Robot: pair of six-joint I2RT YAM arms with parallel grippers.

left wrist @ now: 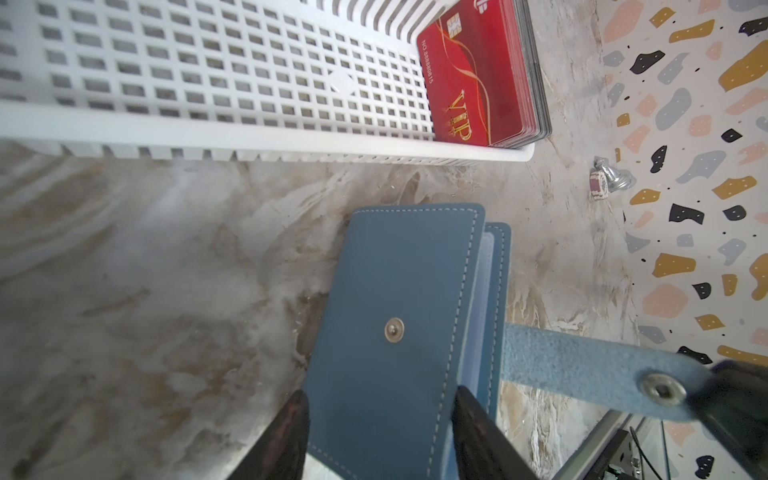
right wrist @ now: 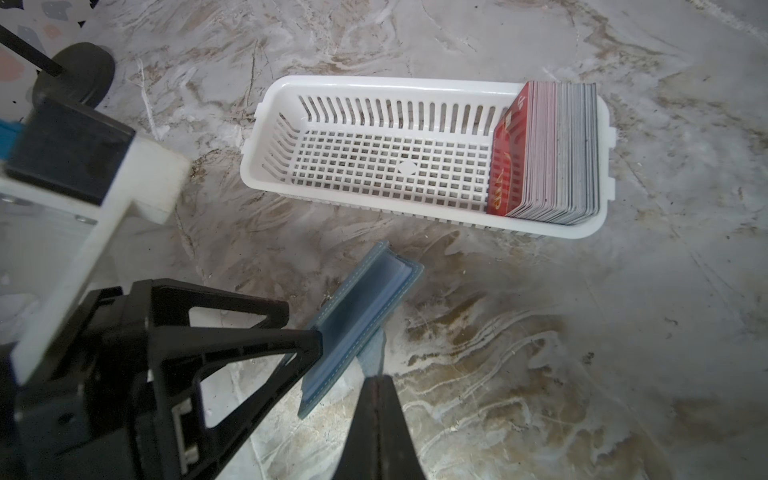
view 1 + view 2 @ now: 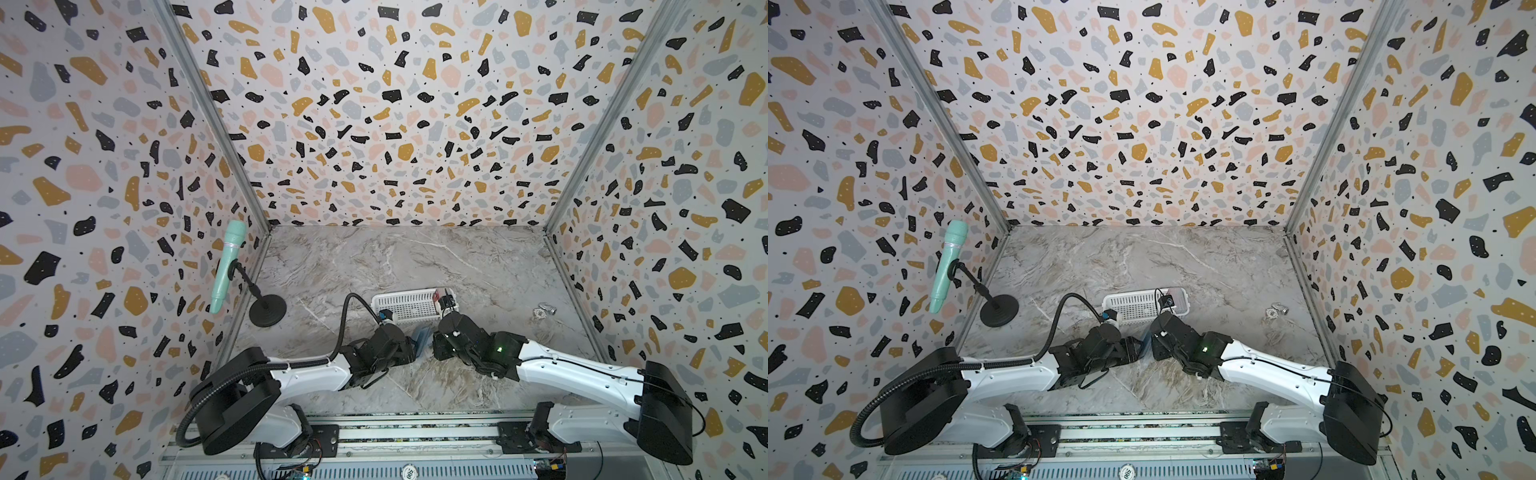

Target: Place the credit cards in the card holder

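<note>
left claw [image 1: 380, 394] straddles card holder [image 1: 399, 266]; right claw [image 2: 376, 381] pinches tab [image 1: 582, 361]

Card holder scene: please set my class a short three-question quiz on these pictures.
1. True or false: the credit cards lie spread out flat.
2. What does the right hand pinch? A the snap tab; B a credit card; C nothing.
3. Fill in: the card holder is ____ in colour.
Key: 1 false, they stand on edge in the white basket; 2 A; 3 blue.
</note>
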